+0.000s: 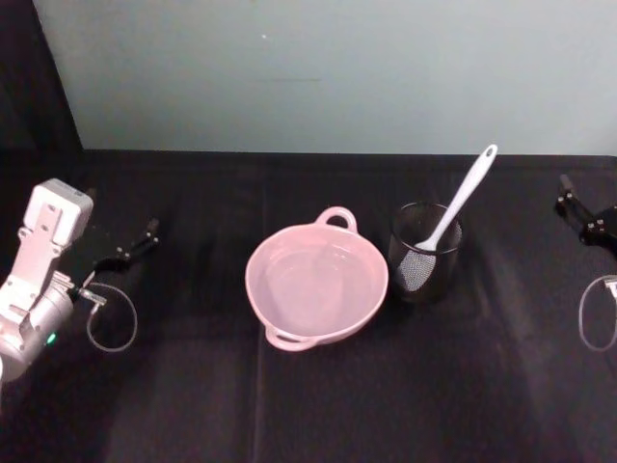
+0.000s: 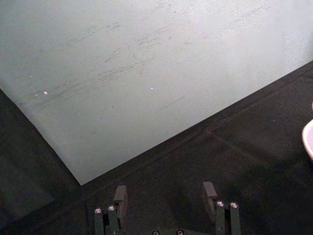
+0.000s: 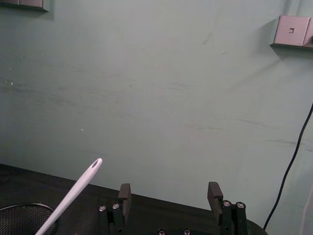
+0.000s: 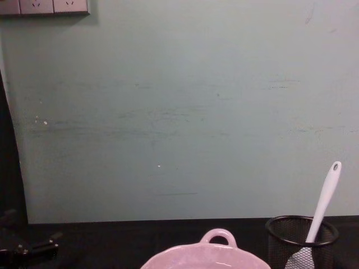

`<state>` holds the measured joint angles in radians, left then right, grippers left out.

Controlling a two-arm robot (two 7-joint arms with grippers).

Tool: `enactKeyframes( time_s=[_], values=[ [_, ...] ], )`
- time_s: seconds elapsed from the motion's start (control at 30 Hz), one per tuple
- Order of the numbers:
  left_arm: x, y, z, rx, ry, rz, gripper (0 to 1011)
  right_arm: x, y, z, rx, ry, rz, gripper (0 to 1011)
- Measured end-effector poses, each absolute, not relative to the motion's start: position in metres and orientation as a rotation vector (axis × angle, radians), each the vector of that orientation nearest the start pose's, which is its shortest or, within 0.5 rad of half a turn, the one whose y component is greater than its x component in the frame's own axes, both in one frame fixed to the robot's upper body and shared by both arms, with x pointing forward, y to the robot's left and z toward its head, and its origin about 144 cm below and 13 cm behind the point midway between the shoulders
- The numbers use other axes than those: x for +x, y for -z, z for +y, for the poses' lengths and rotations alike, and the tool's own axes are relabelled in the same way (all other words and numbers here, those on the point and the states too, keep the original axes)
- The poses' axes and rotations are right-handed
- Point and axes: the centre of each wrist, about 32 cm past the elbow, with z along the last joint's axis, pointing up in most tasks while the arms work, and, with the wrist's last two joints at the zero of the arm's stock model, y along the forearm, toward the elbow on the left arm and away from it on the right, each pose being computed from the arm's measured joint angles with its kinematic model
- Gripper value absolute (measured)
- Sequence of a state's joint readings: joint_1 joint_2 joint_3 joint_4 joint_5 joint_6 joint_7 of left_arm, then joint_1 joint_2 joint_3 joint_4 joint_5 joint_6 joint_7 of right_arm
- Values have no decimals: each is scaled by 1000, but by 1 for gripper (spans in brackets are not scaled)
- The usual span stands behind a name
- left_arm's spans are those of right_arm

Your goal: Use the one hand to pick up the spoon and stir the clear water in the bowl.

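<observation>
The spoon (image 1: 461,201) leaned in the mesh cup (image 1: 425,253), at three o'clock of the bowl (image 1: 316,282). Both wide-open claws, left claw (image 1: 135,239) and right claw (image 1: 576,207), flanked the tabletop (image 1: 193,386); a sideways pull risked toppling the cup.

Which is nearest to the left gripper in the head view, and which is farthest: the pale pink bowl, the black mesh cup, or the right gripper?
From the left gripper, at the table's left:
1. Pale pink bowl, at the centre.
2. Black mesh cup, just right of the bowl, holding the white spoon.
3. Right gripper, at the far right edge.
</observation>
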<state>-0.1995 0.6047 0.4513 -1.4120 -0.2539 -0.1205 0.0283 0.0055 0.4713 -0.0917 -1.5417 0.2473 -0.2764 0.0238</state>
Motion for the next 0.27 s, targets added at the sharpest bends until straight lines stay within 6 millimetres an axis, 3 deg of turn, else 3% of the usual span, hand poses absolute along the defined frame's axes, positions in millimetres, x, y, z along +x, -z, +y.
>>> enactKeyframes(
  time_s=[0.27],
  values=[
    [489, -1140, 310, 304, -1248, -285, 1011, 459, -1157, -340, 2, 1427, -334, 1002]
  ],
)
